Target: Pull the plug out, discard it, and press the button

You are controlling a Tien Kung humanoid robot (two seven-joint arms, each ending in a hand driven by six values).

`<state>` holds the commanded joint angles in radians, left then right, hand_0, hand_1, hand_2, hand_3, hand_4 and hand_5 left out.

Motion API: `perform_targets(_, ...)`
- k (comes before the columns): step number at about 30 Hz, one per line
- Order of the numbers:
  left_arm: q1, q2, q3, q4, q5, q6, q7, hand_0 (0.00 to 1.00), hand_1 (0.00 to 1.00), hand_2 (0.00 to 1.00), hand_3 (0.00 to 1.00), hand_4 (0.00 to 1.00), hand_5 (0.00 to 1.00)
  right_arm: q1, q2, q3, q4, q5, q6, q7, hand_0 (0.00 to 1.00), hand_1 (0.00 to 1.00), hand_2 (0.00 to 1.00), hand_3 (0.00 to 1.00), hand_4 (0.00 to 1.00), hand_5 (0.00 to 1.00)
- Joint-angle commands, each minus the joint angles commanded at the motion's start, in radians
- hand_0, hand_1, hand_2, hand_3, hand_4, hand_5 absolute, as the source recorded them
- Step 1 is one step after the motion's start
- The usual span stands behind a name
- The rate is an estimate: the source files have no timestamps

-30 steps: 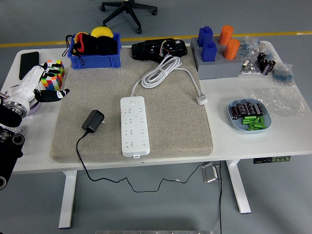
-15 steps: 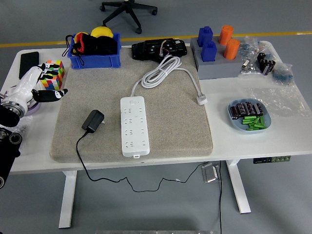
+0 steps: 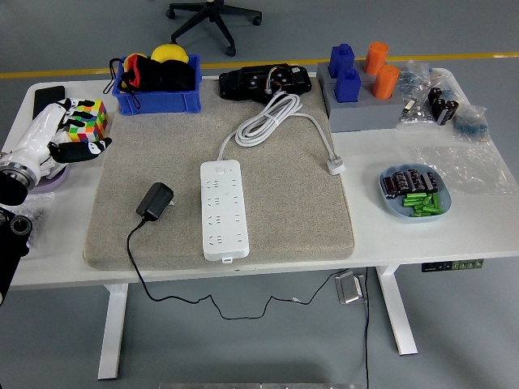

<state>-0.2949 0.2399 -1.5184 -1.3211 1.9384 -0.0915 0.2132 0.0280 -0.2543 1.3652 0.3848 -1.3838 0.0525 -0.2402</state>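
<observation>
The black plug (image 3: 155,200) is lying unplugged on the left part of the grey felt-like mat (image 3: 284,194), just left of the power strip and apart from it. Its boxy body is sitting with its long axis running diagonally, from lower left to upper right, and its thin black cord (image 3: 162,285) is trailing from the lower left end, curving off the mat's front edge and hanging below the table. The white power strip (image 3: 223,209) is resting in the middle of the mat, a smooth plastic bar with its long axis running from far to near; its white cable (image 3: 272,117) is looping in a coil at the mat's far edge and ending in a white plug (image 3: 335,167) on the mat's right side.

The left hand (image 3: 57,138), white with black fingertips, is hovering at the table's left edge beside a multicoloured cube (image 3: 87,120), its fingers loosely spread and gripping nothing.

The white table (image 3: 381,235) is also carrying a blue bin (image 3: 158,85) at the far left and a round blue dish (image 3: 413,193) of small green and dark parts on the right. Behind, a grey floor with a yellow line (image 3: 268,61) is showing.
</observation>
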Motion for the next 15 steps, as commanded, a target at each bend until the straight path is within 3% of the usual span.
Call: perform_targets(15,0.009,-0.005,-0.002,-0.011,-0.001,-0.006,0.000,0.767,0.695,0.720,0.828,0.782,0.192,-0.002,0.001,-0.012,0.001,0.004,0.001,0.000,0.751,0.700,0.710,0.724,0.764,0.651)
